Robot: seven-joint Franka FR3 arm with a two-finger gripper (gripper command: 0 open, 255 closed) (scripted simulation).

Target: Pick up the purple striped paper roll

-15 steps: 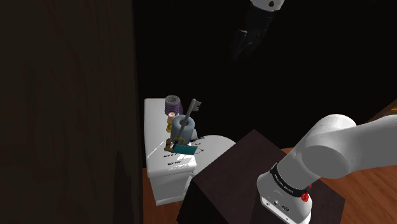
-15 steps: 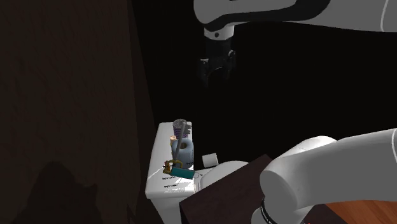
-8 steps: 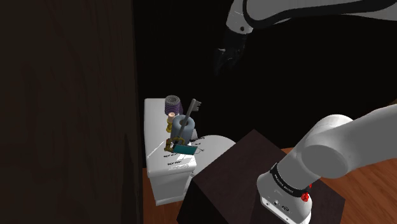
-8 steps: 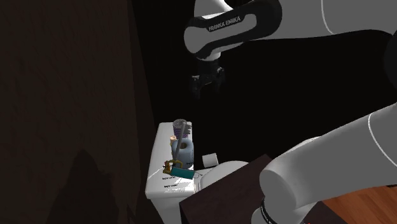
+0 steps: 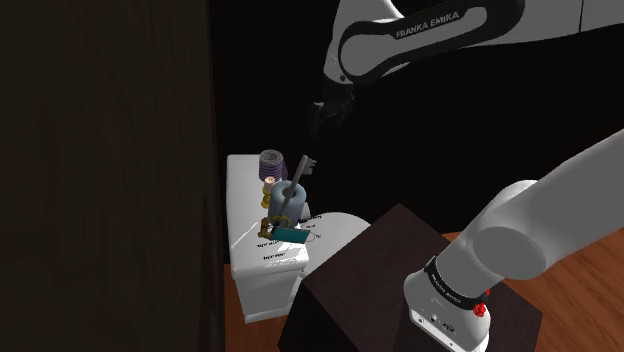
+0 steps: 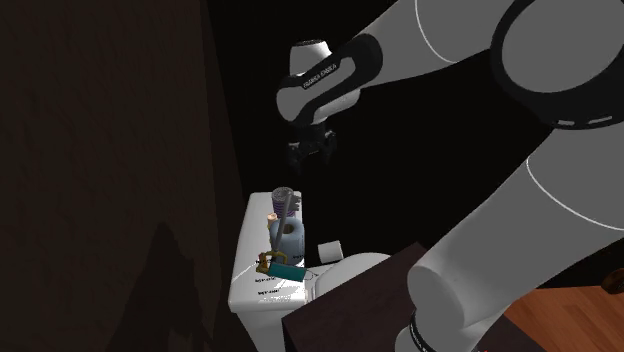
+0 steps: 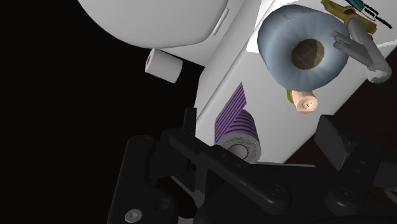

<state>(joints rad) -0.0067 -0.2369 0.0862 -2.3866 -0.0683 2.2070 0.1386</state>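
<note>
The purple striped paper roll (image 5: 271, 163) stands upright at the far end of a white toilet tank lid (image 5: 240, 190). It also shows as the roll (image 6: 284, 197) and, seen from above, as the roll (image 7: 238, 124). My black gripper (image 5: 322, 115) hangs in the air above it and slightly to the shoulder view's right. The gripper (image 6: 308, 160) is open and holds nothing. In the wrist view the gripper (image 7: 261, 137) has its fingers apart, with the roll showing far below between them.
A grey-blue roll (image 5: 287, 198), a grey key-shaped thing (image 5: 305, 165), a small peg (image 7: 305, 101) and a teal and brass item (image 5: 288, 234) crowd the lid beside the striped roll. A small white roll (image 6: 329, 250) hangs by the toilet. A dark wooden wall (image 5: 100, 180) rises close alongside.
The arm has swung down and toward the shoulder view's left, bringing the open gripper from high up to a point still well above the tank lid. The objects have not moved.
</note>
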